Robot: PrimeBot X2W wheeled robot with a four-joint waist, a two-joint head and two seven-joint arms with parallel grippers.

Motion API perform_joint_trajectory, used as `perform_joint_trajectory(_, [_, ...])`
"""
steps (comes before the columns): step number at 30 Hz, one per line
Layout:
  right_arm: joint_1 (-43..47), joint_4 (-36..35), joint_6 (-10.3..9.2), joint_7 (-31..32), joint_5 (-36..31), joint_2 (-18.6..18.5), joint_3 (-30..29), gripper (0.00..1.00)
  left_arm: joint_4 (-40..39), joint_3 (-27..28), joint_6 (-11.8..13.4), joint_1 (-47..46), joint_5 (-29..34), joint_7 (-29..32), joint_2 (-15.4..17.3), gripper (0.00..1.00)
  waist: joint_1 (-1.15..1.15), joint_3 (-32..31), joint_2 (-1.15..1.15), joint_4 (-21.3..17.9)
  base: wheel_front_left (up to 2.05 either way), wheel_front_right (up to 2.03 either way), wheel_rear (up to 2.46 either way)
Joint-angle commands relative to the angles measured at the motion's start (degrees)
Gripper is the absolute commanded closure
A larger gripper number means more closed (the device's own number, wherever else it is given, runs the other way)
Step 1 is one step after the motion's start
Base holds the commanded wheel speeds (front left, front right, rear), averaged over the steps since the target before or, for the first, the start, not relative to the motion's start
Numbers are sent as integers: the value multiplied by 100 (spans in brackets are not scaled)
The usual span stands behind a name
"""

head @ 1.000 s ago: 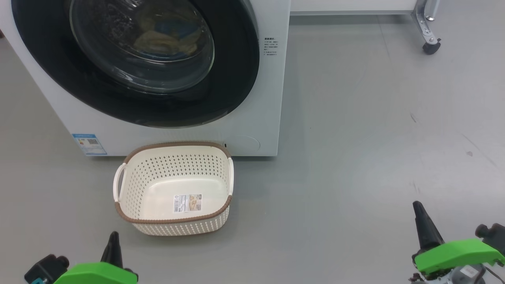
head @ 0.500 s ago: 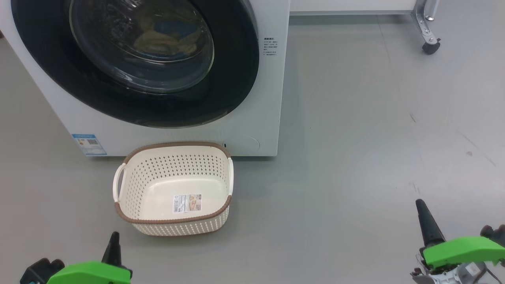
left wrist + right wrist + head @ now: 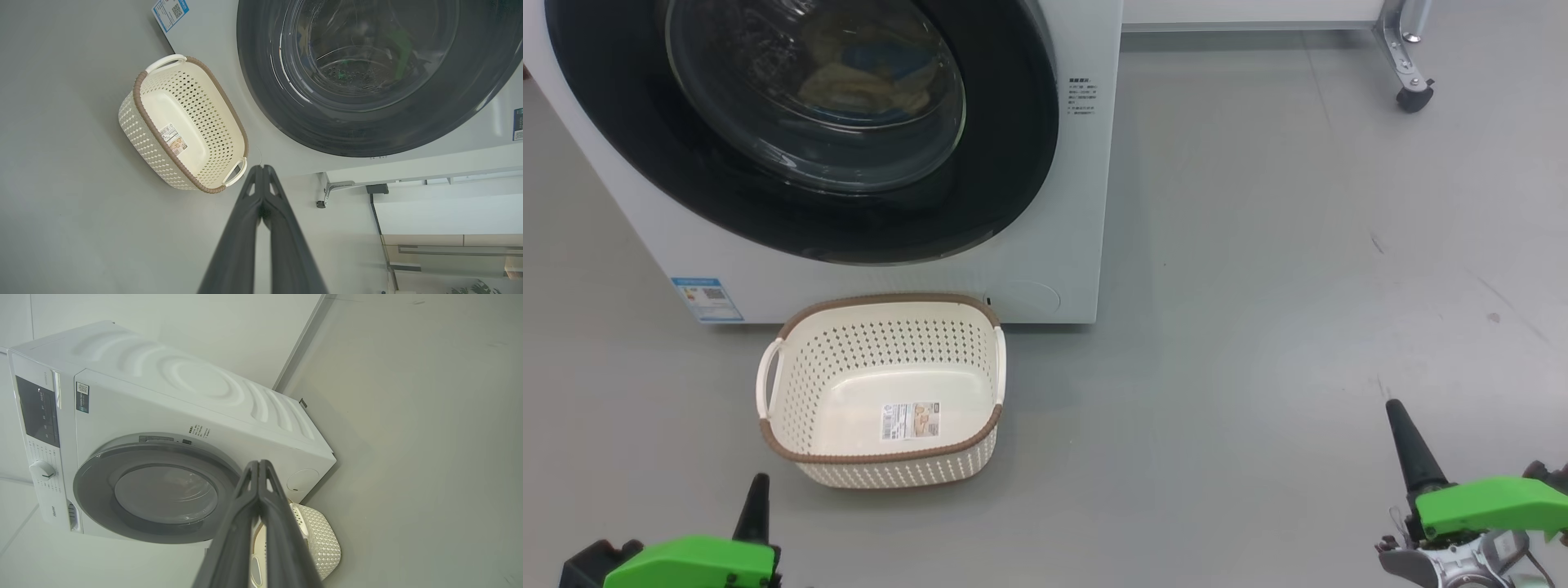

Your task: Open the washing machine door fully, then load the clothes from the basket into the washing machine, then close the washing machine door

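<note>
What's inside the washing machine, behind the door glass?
Through the closed washing machine door glass, pale yellow clothes with a blue patch lie in the drum. The door's black rim and glare hide the rest, so I can't count garments.

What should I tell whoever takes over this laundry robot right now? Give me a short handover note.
Left gripper: shut, holding nothing, raised well above the floor in front of the basket.
Right gripper: shut, holding nothing, over bare floor to the right.
Basket: empty, on the floor against the washing machine.
Clothes: inside the drum, seen through the glass.
Door: sits flush against the machine's front, so it looks closed.
Done: loading, and apparently closing.
Left: probably nothing. Whether the door has latched cannot be told, so check it.
</note>
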Motion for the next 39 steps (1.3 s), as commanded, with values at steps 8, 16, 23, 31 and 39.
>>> perform_joint_trajectory(8, [-422, -98, 18, 118, 600, -154, 10, 100, -216, 279, -88, -315, -540, 133, 3, 100, 0, -1, 0, -3, 0, 0, 0])
perform_joint_trajectory(16, [-518, -25, 20, 204, 1124, -158, -21, 100, -228, 386, -128, -339, -1025, 253, -32, 100, 0, -1, 0, -6, 0, 0, 0])
perform_joint_trajectory(23, [-602, 39, 21, 279, 1580, -161, -50, 100, -238, 480, -163, -359, -1447, 358, -63, 100, 0, -2, 0, -9, 0, 0, 0])
perform_joint_trajectory(31, [-697, 112, 23, 367, 2102, -164, -84, 100, -251, 587, -204, -383, -1933, 478, -98, 100, 0, -2, 0, -12, 0, 0, 0])
perform_joint_trajectory(39, [-788, 181, 24, 451, 2590, -165, -118, 100, -262, 688, -242, -405, -2387, 591, -131, 100, 0, -3, 0, -15, 0, 0, 0])
